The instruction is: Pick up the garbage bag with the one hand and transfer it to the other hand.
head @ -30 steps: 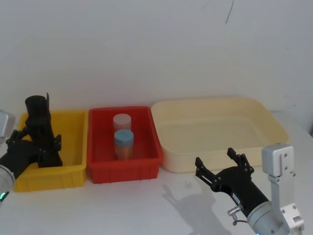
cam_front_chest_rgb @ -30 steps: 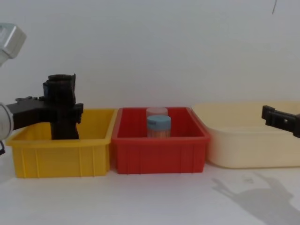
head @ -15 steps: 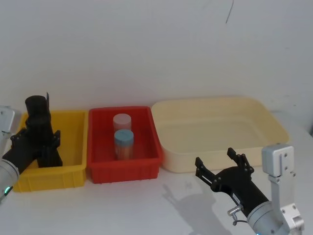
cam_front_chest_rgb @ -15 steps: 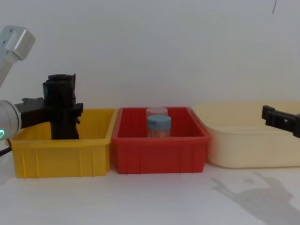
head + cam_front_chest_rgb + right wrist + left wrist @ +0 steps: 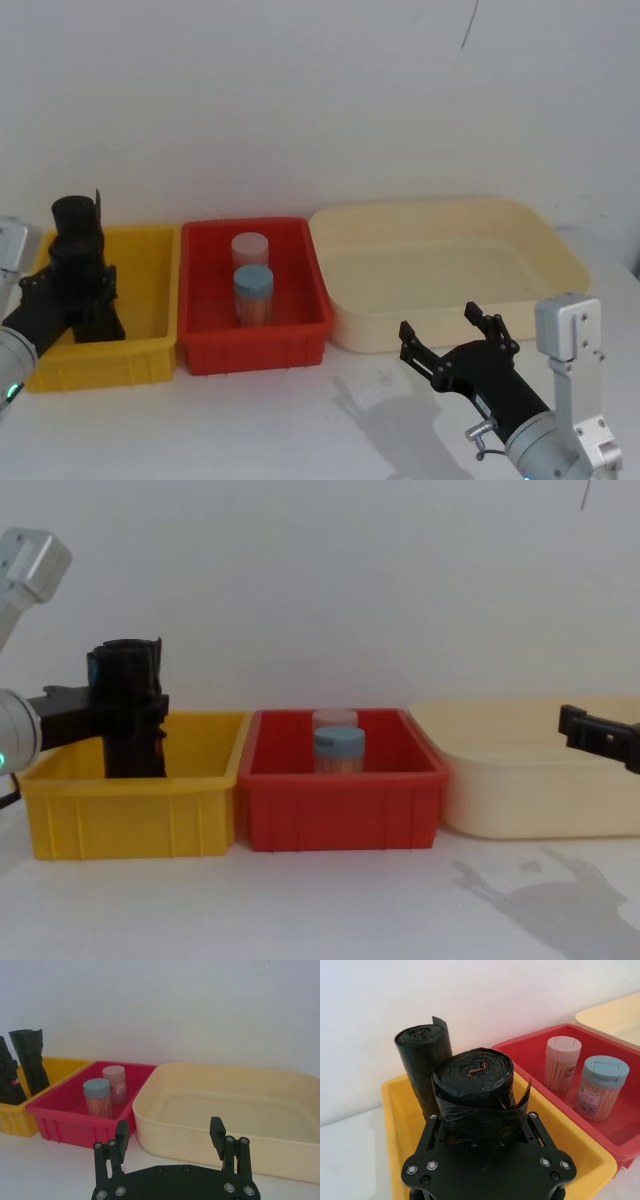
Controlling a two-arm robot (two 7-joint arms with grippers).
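Observation:
The garbage bag (image 5: pixel 472 1091), a thick black crinkled roll, stands upright in the yellow bin (image 5: pixel 150 352) and sits between the fingers (image 5: pixel 433 1119) of my left gripper (image 5: pixel 68 288). The fingers press on both sides of it, so the gripper is shut on the bag. From the chest view the bag (image 5: pixel 135 738) rises out of the bin with the left gripper (image 5: pixel 100 702) around it. My right gripper (image 5: pixel 458 335) hovers open and holds nothing, low over the table in front of the cream tub (image 5: pixel 565 258). Its spread fingers (image 5: pixel 121 1135) show in the right wrist view.
A slimmer black roll (image 5: pixel 422 1067) with a raised flap stands just behind the bag in the yellow bin. The red bin (image 5: pixel 250 357) in the middle holds a pink-lidded jar (image 5: pixel 250 247) and a blue-lidded jar (image 5: pixel 253 290). White table lies in front.
The left gripper's fingers have drawn in just a little around the garbage bag, and the arm has shifted slightly left. The right arm has not moved.

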